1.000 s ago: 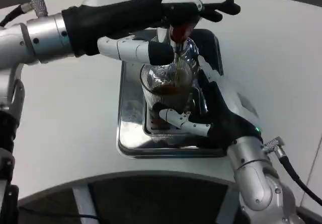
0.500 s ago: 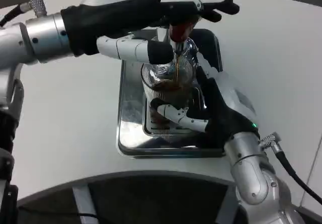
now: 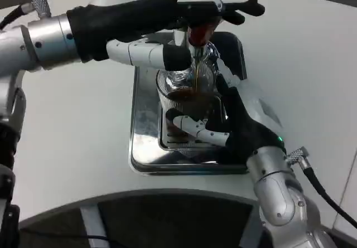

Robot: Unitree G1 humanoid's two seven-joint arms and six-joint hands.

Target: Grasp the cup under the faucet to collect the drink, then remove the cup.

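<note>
Nearest the camera, the right hand (image 3: pixel 237 126) wraps around the clear glass cup (image 3: pixel 187 100) from the right side; one white finger (image 3: pixel 196 128) crosses the lower front of the cup — the hand grips it. The cup stands upright over the slotted grate of the steel drip tray (image 3: pixel 146 153), which rests on the white desk (image 3: pixel 67 125). Dark liquid fills the cup partway, and a thin dark stream falls into it from the faucet (image 3: pixel 198 36) directly above. Farther back, the left hand (image 3: pixel 206 8) lies on the dispenser handle above the faucet — its fingers are pressed on the handle, with one white finger (image 3: pixel 145 53) extended just behind the cup rim.
</note>
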